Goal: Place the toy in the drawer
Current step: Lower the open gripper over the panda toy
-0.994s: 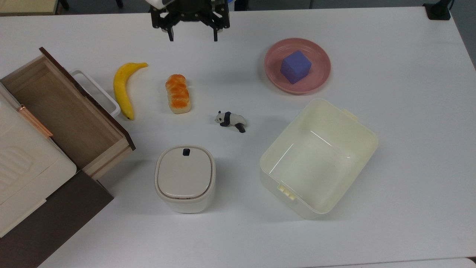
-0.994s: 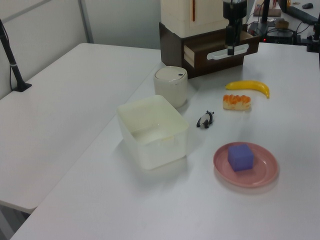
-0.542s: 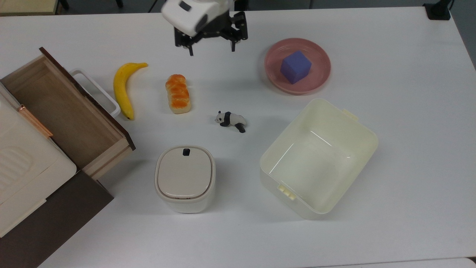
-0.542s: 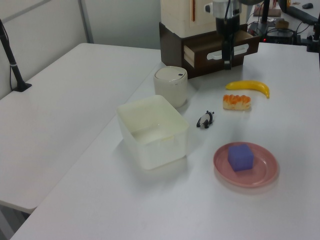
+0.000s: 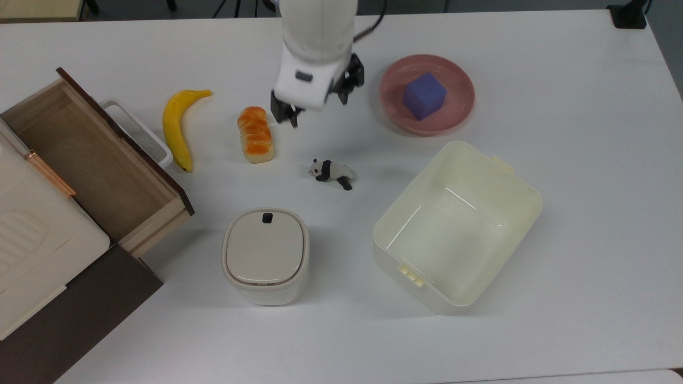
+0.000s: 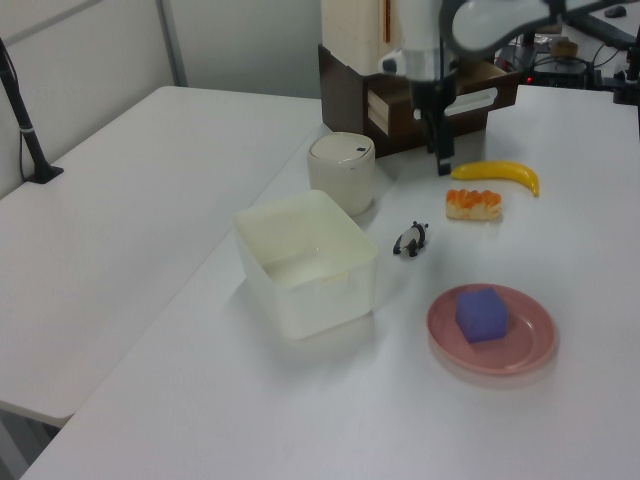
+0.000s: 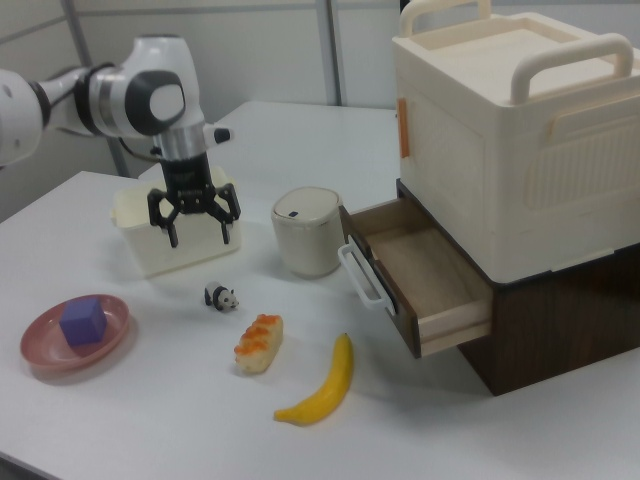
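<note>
The toy, a small black-and-white panda [image 5: 331,173], lies on the white table between the bread loaf and the cream bin; it also shows in the left view [image 6: 411,239] and the right view [image 7: 221,296]. My gripper [image 5: 319,112] hangs open above the table, just beyond the panda toward the top view's top, with nothing between its fingers [image 7: 199,238]. In the left view the gripper [image 6: 441,160] points straight down. The drawer [image 5: 90,160] stands pulled open at the top view's left, its wooden inside bare, with a white loop handle [image 5: 139,130] on the dark front panel.
A banana [image 5: 177,128] and an orange bread loaf [image 5: 255,133] lie between gripper and drawer. A pink plate [image 5: 395,114] holds a purple cube [image 5: 424,96]. A cream bin [image 5: 512,176] and a lidded canister [image 5: 265,255] stand nearer the top view's bottom. A cream case [image 7: 510,130] tops the cabinet.
The gripper has come from the table's far edge toward the panda, downward and rightward in the top view, and sits lower. It stays open. Nothing on the table has moved.
</note>
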Robot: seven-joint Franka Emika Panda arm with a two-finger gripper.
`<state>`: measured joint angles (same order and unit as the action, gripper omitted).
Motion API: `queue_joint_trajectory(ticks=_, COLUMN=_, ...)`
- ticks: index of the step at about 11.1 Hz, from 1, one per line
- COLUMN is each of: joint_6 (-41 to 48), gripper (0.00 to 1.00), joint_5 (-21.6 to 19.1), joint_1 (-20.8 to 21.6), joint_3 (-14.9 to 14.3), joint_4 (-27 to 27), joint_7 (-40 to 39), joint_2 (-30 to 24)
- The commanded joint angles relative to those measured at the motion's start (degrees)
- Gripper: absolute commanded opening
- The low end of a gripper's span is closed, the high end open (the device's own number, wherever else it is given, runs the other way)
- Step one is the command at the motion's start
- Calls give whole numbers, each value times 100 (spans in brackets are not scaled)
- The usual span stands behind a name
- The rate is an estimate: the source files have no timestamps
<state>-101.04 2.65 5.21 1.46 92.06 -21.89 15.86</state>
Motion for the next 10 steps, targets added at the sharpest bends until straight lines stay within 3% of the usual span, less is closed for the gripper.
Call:
queue_joint_trajectory(ticks=1, joint_6=-748, gripper=100, joint_5=699, joint_1=348, joint_3=-58, joint_4=206, joint_7=-132, joint_2=426)
queue_joint_trajectory(ticks=5, joint_6=-1286, gripper=100, joint_5=1132, joint_1=524, joint_3=-58, joint_4=294, joint_7=-220, joint_2=883)
queue_joint_trajectory(ticks=6, joint_6=-1287, gripper=91, joint_5=1141, joint_1=533, joint_3=-58, joint_4=303, joint_7=-220, joint_2=919)
queue_joint_trajectory(ticks=9, joint_6=-1287, gripper=47, joint_5=1141, joint_1=577, joint_3=-58, joint_4=295, joint_7=-185, joint_2=1042)
queue_joint_trajectory(ticks=10, joint_6=-1287, gripper=40, joint_5=1141, joint_1=569, joint_3=-58, joint_4=303, joint_7=-193, joint_2=1042)
